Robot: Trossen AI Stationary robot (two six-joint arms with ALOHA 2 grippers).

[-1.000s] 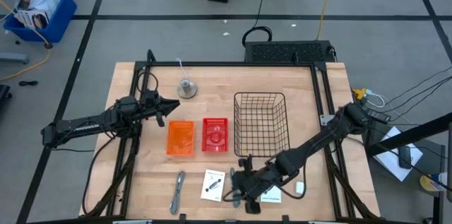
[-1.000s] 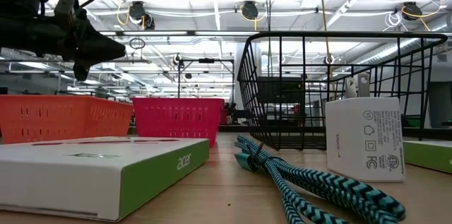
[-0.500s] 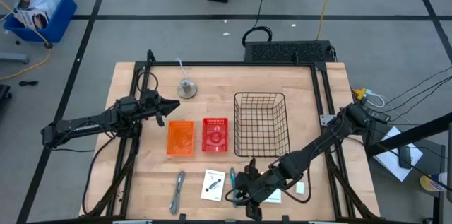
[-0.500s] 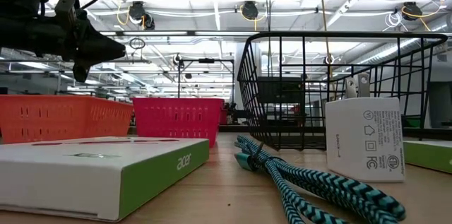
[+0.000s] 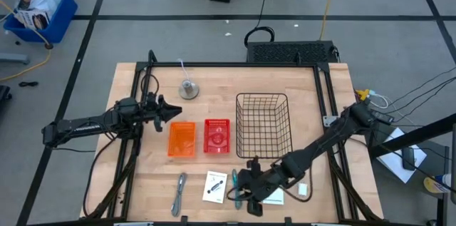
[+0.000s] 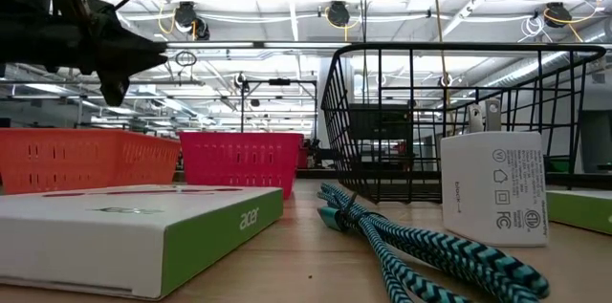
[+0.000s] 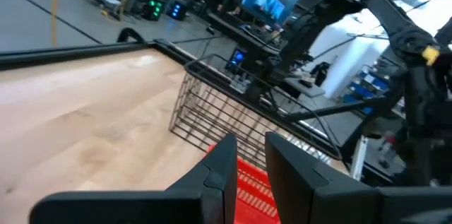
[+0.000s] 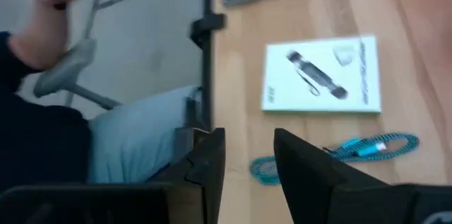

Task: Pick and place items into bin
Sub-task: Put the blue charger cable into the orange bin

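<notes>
Near the table's front edge lie a grey braided cable, a white box, a teal braided cable, a second white box and a white charger block. My right gripper hangs open above the teal cable and the first white box, slanting down, with nothing between its fingers. My left gripper hovers level at the table's left, just beyond the orange bin. Its fingers stand a narrow gap apart and hold nothing.
A red bin and a black wire basket stand beside the orange bin mid-table. A round metal bell sits at the far left. A person's knee shows just off the front edge.
My left gripper has turned a little where it hovers. My right gripper has rolled slightly about its own line above the front items. Nothing on the table has moved.
</notes>
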